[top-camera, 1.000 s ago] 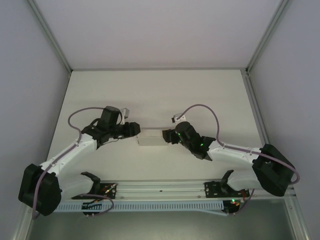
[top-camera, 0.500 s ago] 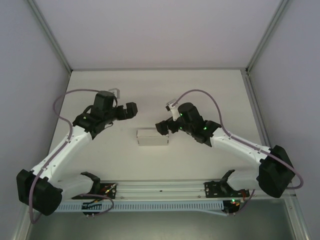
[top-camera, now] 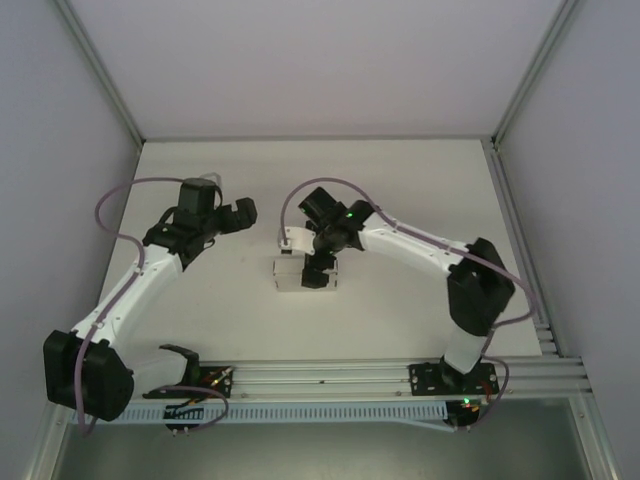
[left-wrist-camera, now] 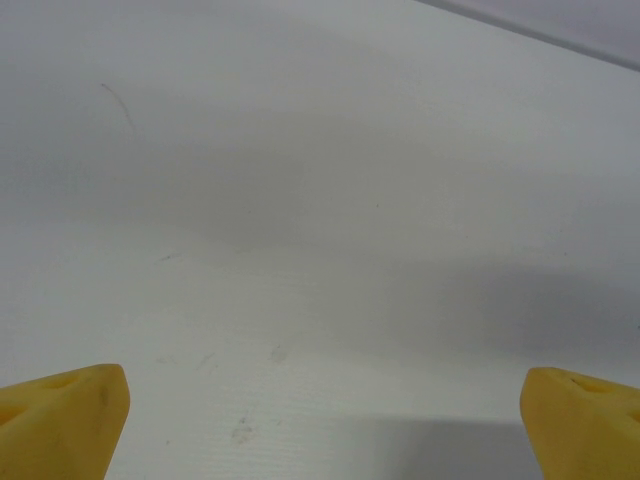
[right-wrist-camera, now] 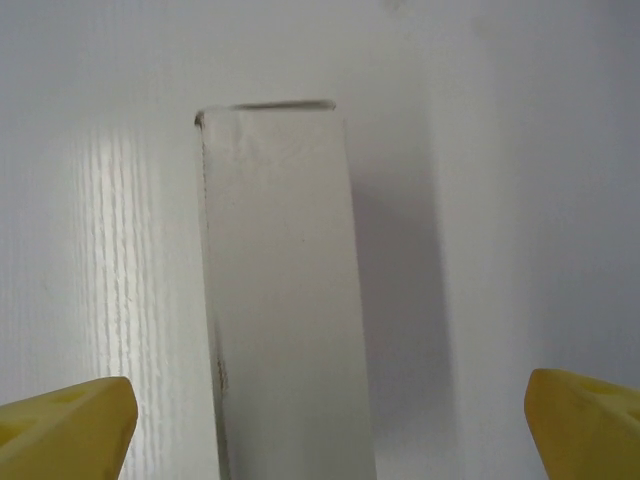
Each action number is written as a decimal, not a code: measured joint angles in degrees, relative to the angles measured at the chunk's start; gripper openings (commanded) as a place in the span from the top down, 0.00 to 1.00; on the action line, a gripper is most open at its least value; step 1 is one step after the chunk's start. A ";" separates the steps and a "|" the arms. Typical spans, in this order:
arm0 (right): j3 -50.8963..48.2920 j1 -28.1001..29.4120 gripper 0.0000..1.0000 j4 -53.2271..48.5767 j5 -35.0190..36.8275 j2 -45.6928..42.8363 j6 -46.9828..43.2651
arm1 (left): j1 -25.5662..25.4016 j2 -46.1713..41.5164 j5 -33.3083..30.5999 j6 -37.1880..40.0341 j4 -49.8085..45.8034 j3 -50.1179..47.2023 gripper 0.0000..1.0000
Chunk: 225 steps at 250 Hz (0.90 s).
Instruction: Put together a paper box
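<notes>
One paper box (top-camera: 293, 278) is lying on one table (top-camera: 420, 190). Two arms (top-camera: 140, 290) are flanking the box, each carrying one gripper: the left gripper (top-camera: 240, 213) left of the box, the right gripper (top-camera: 318, 270) directly above it (four yellow fingertips (right-wrist-camera: 70, 425) are showing altogether).

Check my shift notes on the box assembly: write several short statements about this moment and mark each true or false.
1. The paper box lies on the table. True.
2. The left end effector is clamped on the box. False: it is open over bare table, apart from the box.
3. The right end effector is open, above the box. True.
4. The box is a flat, unfolded sheet. False: it is a folded rectangular box.
</notes>
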 measured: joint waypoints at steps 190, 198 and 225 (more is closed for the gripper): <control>6.95 3.26 0.55 -7.04 5.22 12.35 -5.66 | 1.57 -3.15 -0.04 1.31 0.33 -3.52 0.00; 6.95 3.26 0.55 -6.99 5.35 12.35 -5.53 | 1.57 -3.34 -0.07 1.33 0.35 -3.52 0.00; 6.93 3.26 0.58 -6.78 5.97 11.91 -5.31 | 1.57 -4.13 -0.07 1.49 0.35 -3.52 0.00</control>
